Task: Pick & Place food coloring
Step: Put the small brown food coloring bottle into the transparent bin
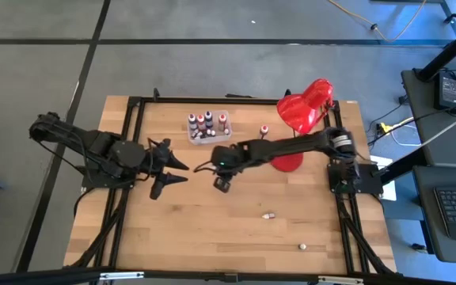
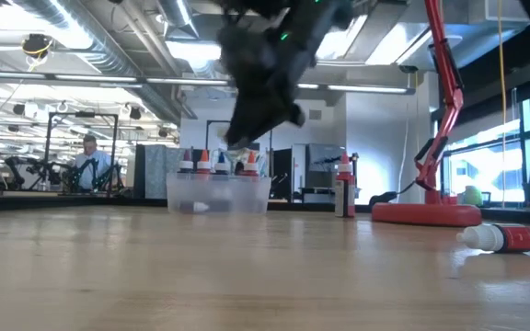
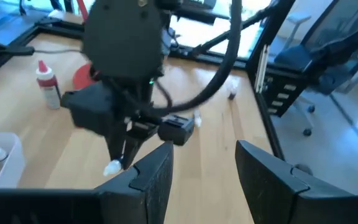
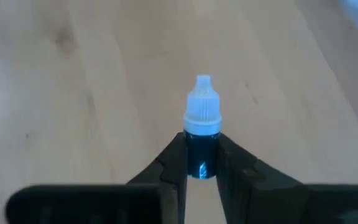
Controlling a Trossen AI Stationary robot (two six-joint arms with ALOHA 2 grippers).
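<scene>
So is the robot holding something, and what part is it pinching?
Yes. The right gripper pinches a small food coloring bottle by its dark body, white cap sticking out. The left gripper is open, holding nothing.

You've got even overhead light on the desk (image 1: 212,214), shadows soft. Low view: ceiling strip lights (image 2: 375,41) glare, near arm (image 2: 260,64) motion-blurred. Right wrist: wood soft, bottle cap (image 4: 202,106) sharp. Left wrist slightly blurred.

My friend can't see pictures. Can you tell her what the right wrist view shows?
The right gripper is shut on a small dark food coloring bottle with a white cap, held above the bare wooden table.
</scene>
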